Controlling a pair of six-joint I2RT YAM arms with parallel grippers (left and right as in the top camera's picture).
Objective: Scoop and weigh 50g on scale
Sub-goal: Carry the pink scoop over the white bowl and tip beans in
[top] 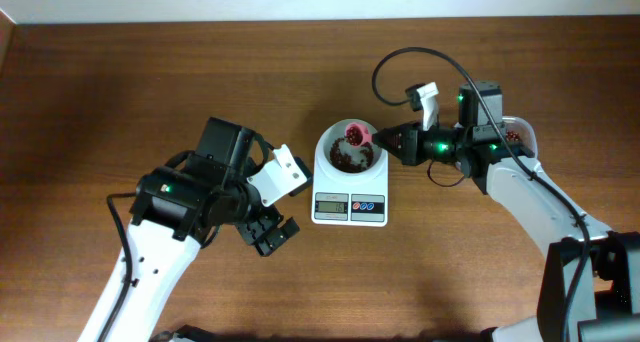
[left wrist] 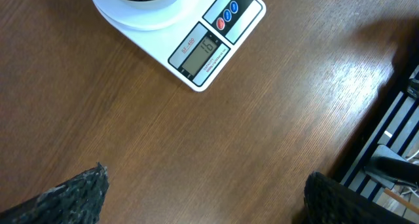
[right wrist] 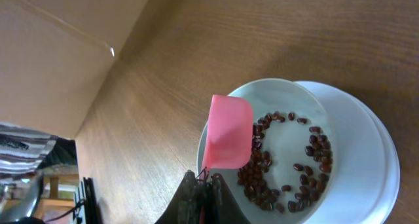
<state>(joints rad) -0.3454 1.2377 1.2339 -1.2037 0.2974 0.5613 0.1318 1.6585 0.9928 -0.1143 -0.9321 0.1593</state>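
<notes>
Scale (top: pixel 349 194) sits center of the overhead frame on the wood bench (top: pixel 120 92), display and red/blue buttons toward the bottom edge; in the left wrist view the display looks like 16. White bowl (top: pixel 334 142) is on the scale's platform, with beans (top: pixel 345 162) lying loose in its bottom, a thin scatter rather than a heap. Right fingers (right wrist: pixel 203 185) come in from the right, clenched on the handle of a pink scoop (right wrist: pixel 228 132) that is held over the bowl's rim. Left fingers (top: pixel 270 234) are released, spread wide and empty, over bare bench lower left of the scale, not touching it. Clear tub (top: pixel 520 134) is at far right, partly hidden by the right arm.
</notes>
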